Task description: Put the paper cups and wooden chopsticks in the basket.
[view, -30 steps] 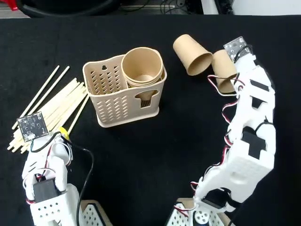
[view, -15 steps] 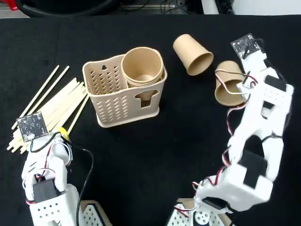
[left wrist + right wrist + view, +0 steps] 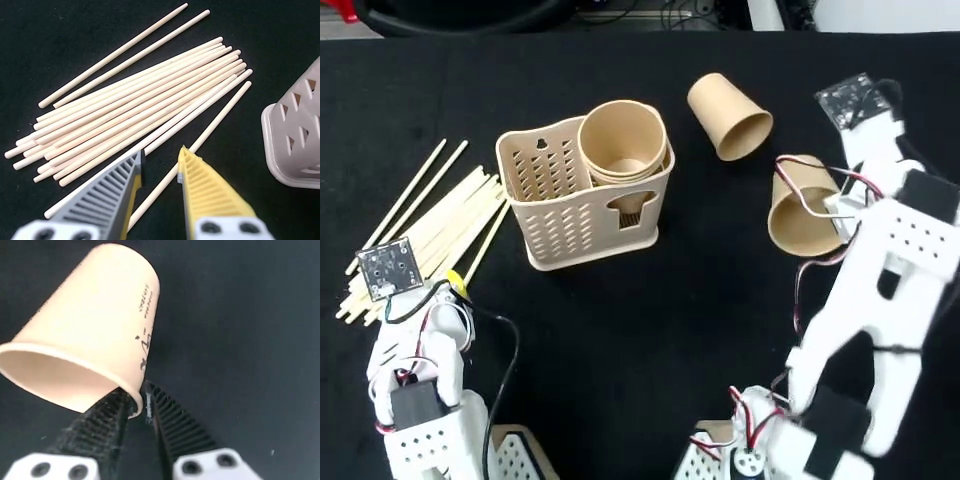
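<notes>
While the right gripper is clamping its black jaws on the rim of a paper cup, the step in hand is looking like the carry of that cup toward the basket. In the high view this held cup is hanging at the right of the frame, tilted with its mouth toward the lower left, well apart from the basket at the upper centre. The next move is probably calling for a swing leftward across the frame, a turn of the cup to upright, and a release over the stack already inside.

The left gripper is hovering with its jaws narrowly parted, gripping nothing, just above one stray stick at the edge of the wooden chopsticks. That pile is lying flat on the black table at the left of the high view, near the basket but outside it.

Within the basket, the compartment toward the right of the frame is holding nested paper cups, standing mouth up. A second loose cup is lying on its side at the upper right, between the basket and the held cup, so I am judging the task partly done.
</notes>
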`<state>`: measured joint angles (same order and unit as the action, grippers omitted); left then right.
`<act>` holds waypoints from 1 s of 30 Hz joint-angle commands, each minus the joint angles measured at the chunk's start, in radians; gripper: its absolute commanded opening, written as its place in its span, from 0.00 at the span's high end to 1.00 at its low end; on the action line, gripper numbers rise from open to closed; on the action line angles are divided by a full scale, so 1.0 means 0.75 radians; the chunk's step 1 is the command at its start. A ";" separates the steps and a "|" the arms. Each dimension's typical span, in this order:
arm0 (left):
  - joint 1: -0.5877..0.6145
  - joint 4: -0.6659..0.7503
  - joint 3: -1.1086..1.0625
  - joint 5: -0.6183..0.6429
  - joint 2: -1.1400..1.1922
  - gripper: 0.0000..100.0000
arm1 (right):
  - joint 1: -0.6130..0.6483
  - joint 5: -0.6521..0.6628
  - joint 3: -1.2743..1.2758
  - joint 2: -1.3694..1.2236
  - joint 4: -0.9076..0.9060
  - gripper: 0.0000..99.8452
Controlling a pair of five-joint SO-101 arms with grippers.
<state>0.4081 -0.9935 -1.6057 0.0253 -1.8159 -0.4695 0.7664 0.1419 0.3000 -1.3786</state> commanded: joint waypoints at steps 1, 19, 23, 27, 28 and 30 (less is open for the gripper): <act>-0.013 0.023 0.005 -0.006 -0.006 0.87 | 0.047 -0.133 -0.167 0.150 -0.164 0.99; -0.013 0.023 0.005 -0.006 -0.006 0.87 | 0.966 -0.812 -0.672 0.357 -0.325 0.99; -0.013 0.023 0.005 -0.006 -0.004 0.87 | 1.002 -0.972 -0.680 0.302 -0.295 0.99; -0.011 0.023 0.005 -0.006 -0.004 0.87 | 1.000 -1.004 -0.678 0.185 -0.303 0.99; -0.011 0.023 0.005 -0.006 -0.004 0.87 | 0.998 -1.023 -0.678 0.157 -0.321 0.99; -0.011 0.023 0.005 -0.006 -0.004 0.87 | 1.000 -1.035 -0.680 0.107 -0.348 0.99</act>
<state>0.4081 -0.9935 -1.6057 0.0253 -1.8159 0.2731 0.0084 -0.3291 0.4181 -1.6272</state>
